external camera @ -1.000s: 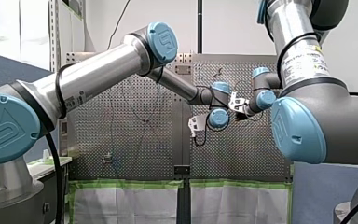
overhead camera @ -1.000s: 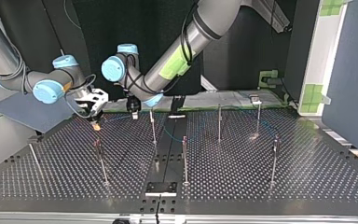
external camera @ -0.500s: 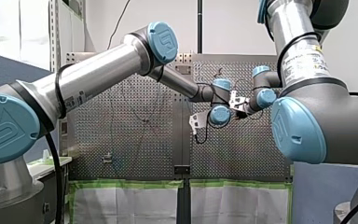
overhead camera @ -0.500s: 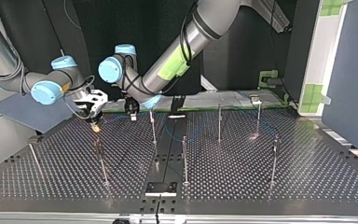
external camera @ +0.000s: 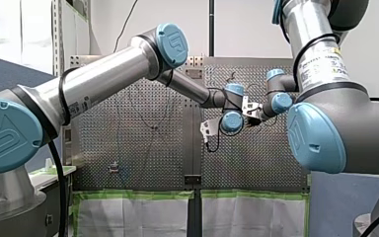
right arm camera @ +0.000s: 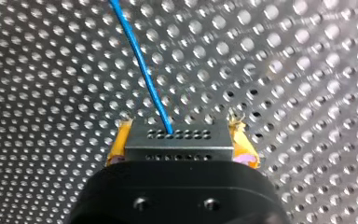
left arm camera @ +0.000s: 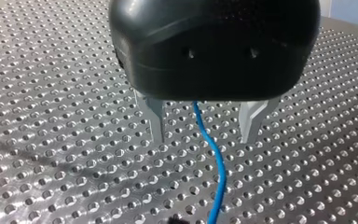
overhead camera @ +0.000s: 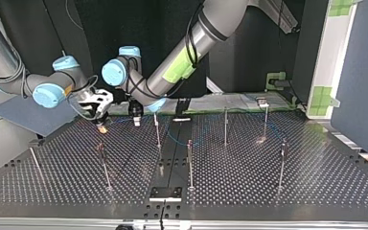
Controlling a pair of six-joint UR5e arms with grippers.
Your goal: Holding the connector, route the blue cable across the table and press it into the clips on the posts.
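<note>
Pinches the connector in the right gripper, spreads the left gripper wide astride the cable low over the table, gripping nothing; seems light, thin, floppy, so best steered by the rigid connector.

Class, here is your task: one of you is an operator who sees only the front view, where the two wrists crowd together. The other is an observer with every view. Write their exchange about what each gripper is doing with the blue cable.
Operator: Is my right gripper holding anything?
Observer: Yes. In the right wrist view its yellow pads are shut on the connector, the one the blue cable comes out of.
Operator: And my left gripper?
Observer: It is open in the left wrist view. The cable runs between its metal fingers, touching neither.
</note>
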